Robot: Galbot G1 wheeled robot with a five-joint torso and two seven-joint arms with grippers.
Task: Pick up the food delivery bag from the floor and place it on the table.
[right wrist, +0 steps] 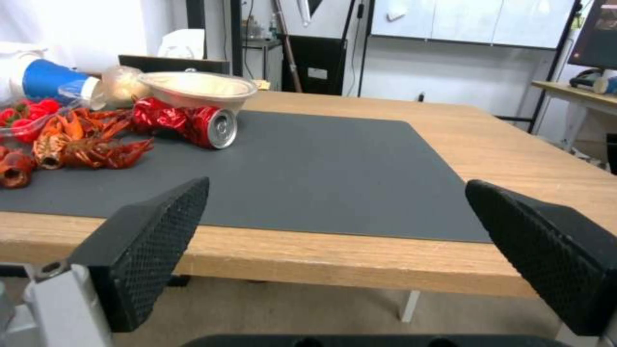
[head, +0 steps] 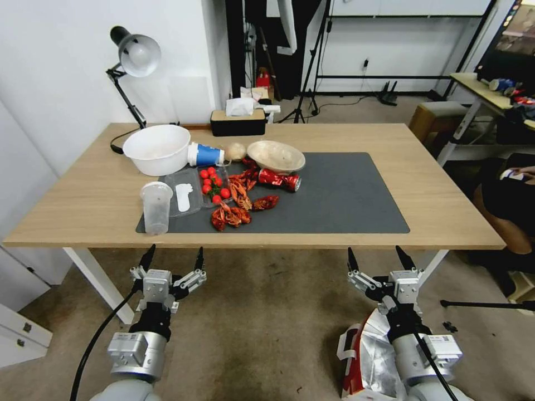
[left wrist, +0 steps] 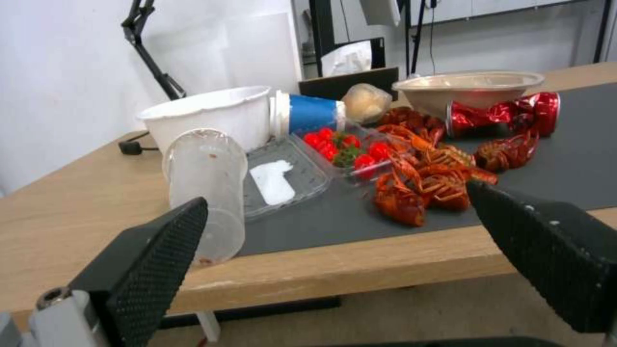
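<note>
Head view: food delivery bag (head: pixel 368 356) on floor (head: pixel 267 328)

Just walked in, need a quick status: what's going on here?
Nothing is being handled at this moment. Both arms are raised in front of the table, with the left gripper and the right gripper open and empty near its front edge. The food delivery bag sits on the floor beside the right arm, not picked up. The dark grey mat is bare on its right half; food clutter covers the left.
</note>
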